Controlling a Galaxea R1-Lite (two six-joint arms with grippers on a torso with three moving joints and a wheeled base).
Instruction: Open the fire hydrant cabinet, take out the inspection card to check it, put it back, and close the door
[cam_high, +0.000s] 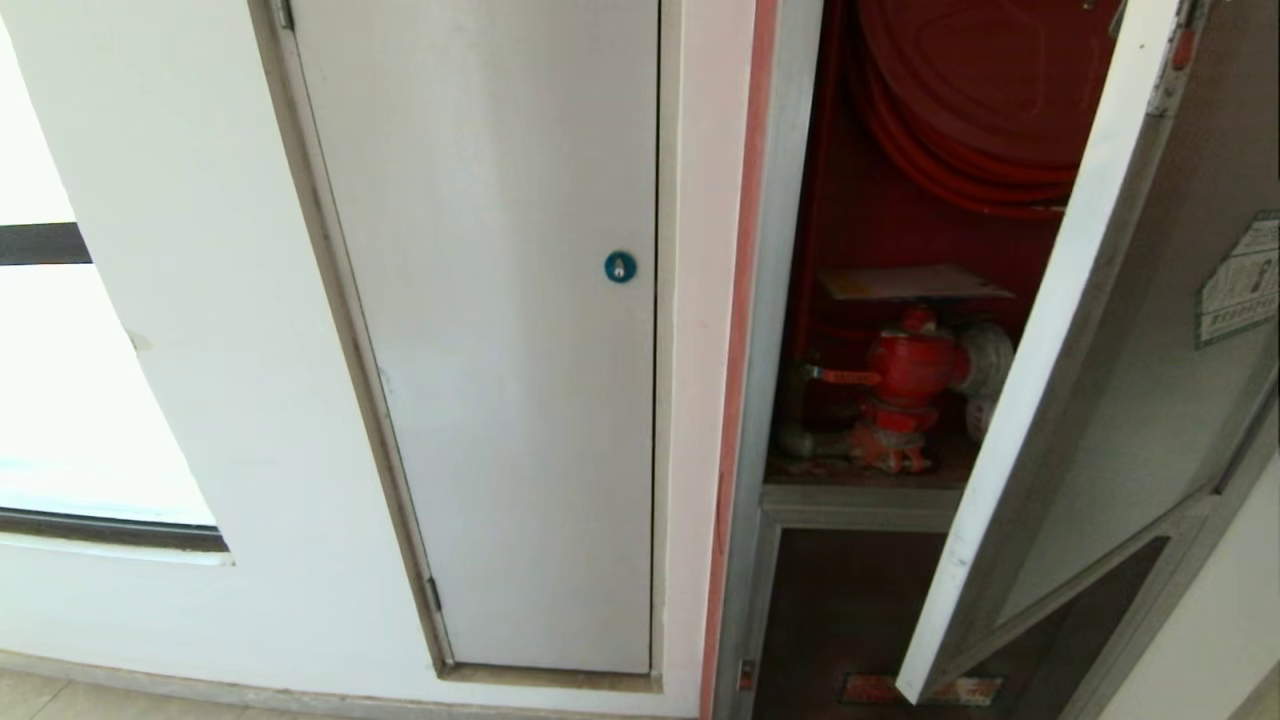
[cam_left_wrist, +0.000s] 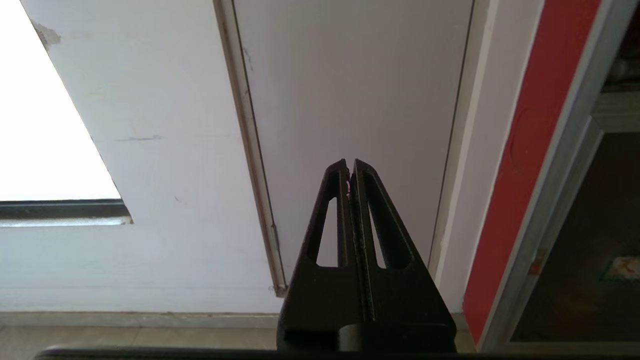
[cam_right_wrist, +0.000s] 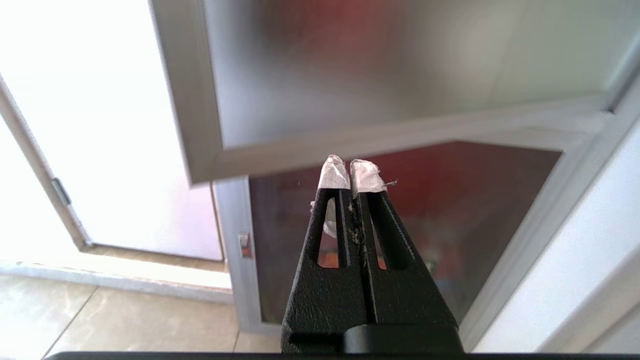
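The fire hydrant cabinet (cam_high: 790, 300) stands open, with a red hose reel (cam_high: 980, 80) above and a red valve (cam_high: 905, 385) below. The inspection card (cam_high: 915, 283), a pale sheet with a yellow band, lies flat on top of the valve. The door (cam_high: 1130, 380) hangs ajar, swung out towards me, with a green-bordered sticker (cam_high: 1240, 280) on its glass. Neither gripper appears in the head view. My right gripper (cam_right_wrist: 350, 167) is shut and empty, its taped tips just below the door's lower edge (cam_right_wrist: 350, 145). My left gripper (cam_left_wrist: 350, 167) is shut and empty, facing the white door (cam_left_wrist: 350, 100).
A plain white door (cam_high: 500, 350) with a blue round lock (cam_high: 620, 266) is left of the cabinet. A bright window (cam_high: 60, 400) is further left. A lower dark panel (cam_right_wrist: 475, 200) with a small latch (cam_right_wrist: 244, 246) sits under the open compartment. Tiled floor (cam_right_wrist: 100, 325) lies below.
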